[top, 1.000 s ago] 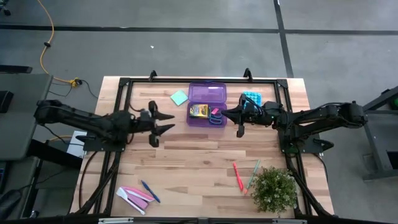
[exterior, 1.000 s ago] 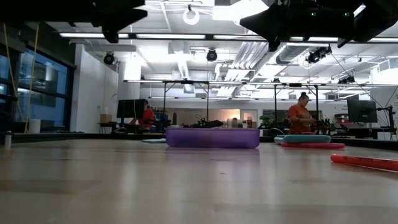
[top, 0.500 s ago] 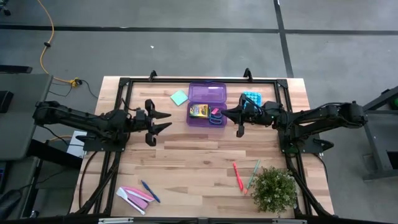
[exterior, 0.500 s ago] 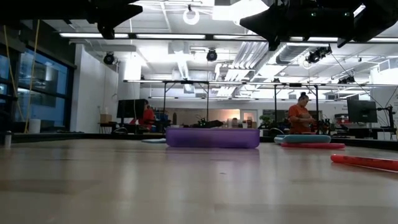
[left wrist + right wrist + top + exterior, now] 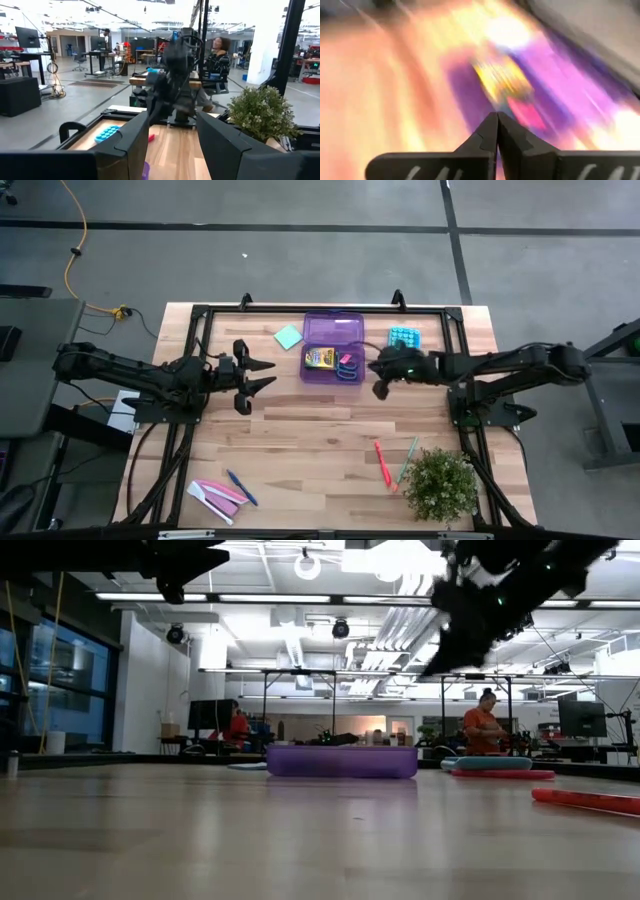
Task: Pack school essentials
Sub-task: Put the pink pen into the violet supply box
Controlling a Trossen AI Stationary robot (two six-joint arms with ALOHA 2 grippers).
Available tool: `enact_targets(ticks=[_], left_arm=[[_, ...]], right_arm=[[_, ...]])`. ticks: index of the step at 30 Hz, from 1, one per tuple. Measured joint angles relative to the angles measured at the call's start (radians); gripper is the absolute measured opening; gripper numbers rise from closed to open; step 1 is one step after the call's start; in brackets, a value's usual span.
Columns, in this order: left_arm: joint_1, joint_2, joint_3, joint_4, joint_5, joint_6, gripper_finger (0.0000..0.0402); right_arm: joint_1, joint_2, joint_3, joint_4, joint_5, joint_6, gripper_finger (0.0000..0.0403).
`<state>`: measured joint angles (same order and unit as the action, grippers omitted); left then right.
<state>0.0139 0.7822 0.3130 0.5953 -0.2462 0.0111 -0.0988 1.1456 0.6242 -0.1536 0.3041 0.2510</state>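
An open purple pencil box (image 5: 333, 330) lies at the table's far middle and holds the yellow crayon box (image 5: 320, 358), the blue-handled scissors (image 5: 349, 373) and the pink eraser (image 5: 346, 359). The green sticky-note pad (image 5: 288, 336) lies flat to its left. The orange-red pen (image 5: 382, 462) and green pen (image 5: 407, 460) lie near right, and the blue pen (image 5: 240, 487) near left. My left gripper (image 5: 258, 375) hovers open, left of the box. My right gripper (image 5: 496, 124) is shut and empty, just right of the box (image 5: 470, 85), pointing down at it.
A light-blue buttoned pad (image 5: 402, 338) lies right of the box. A potted plant (image 5: 440, 485) stands at the near right corner. Pink and white flat pieces (image 5: 215, 495) lie near left. A black frame (image 5: 200, 315) rims the table. People show in the room beyond (image 5: 482, 725).
My right gripper has swung fast, tipping down toward the purple box and turning about its wrist. Its spread fingers have come together, and the light-blue pad now shows from under the arm. My left gripper has drawn back a little toward the table's left edge.
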Motion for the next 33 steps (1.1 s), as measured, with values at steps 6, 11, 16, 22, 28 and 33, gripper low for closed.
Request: enact_targets(ticks=[6, 11, 16, 22, 28, 33], left_arm=[[0.000, 0.000, 0.000, 0.000, 0.000, 0.001, 0.0156], [0.000, 0.000, 0.000, 0.000, 0.000, -0.007, 0.0156], [0.000, 0.000, 0.000, 0.000, 0.000, -0.007, 0.0156], [0.000, 0.000, 0.000, 0.000, 0.000, -0.007, 0.0156], [0.000, 0.000, 0.000, 0.000, 0.000, -0.007, 0.0156], [0.000, 0.000, 0.000, -0.006, 0.000, -0.007, 0.0156]], right_arm=[[0.015, 0.014, 0.046, -0.440, 0.021, 0.310, 0.0000], [0.016, 0.014, 0.002, -0.558, -0.022, 0.467, 0.0000], [-0.005, 0.014, -0.045, -0.572, -0.012, 0.537, 0.0012], [-0.042, 0.014, -0.052, -0.632, 0.055, 0.538, 0.0082], [-0.081, 0.060, -0.052, -0.642, 0.038, 0.525, 0.0138], [-0.121, 0.127, -0.052, -0.638, 0.035, 0.443, 0.0149]])
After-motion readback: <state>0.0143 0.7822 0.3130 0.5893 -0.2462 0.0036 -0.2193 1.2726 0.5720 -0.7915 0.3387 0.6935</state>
